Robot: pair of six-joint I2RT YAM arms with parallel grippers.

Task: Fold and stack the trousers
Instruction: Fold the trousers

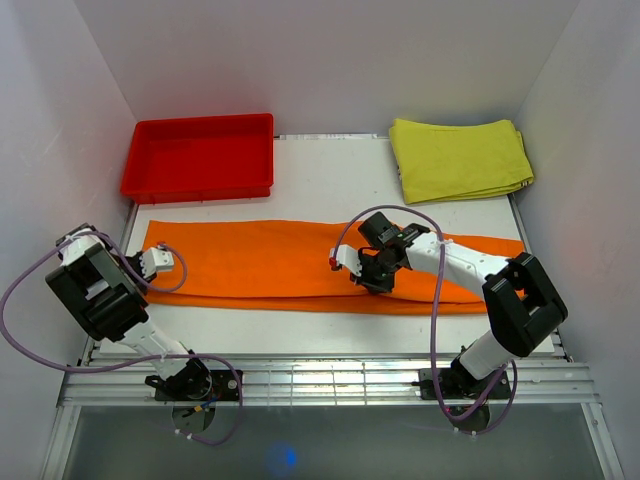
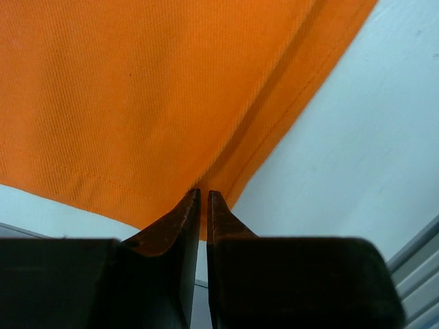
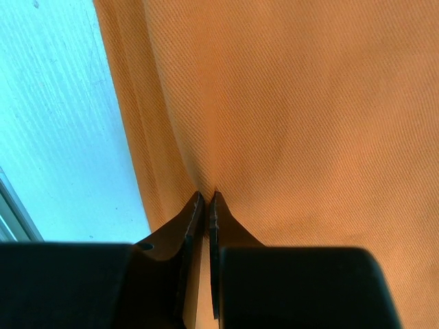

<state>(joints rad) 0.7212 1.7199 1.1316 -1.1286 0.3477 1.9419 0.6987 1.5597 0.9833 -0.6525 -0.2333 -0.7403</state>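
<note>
The bright orange trousers lie flat in a long band across the table, from left to right. My left gripper is at their left end. In the left wrist view its jaws are nearly closed on the hemmed corner of the trousers, with orange cloth in the narrow gap. My right gripper sits at the near edge around the band's middle. In the right wrist view it is shut on a pinch of the trousers, and creases run out from its tips.
A red plastic tray stands at the back left, just beyond the trousers. A folded yellow-green cloth lies at the back right. White walls close in the table on three sides. A metal rail runs along the near edge.
</note>
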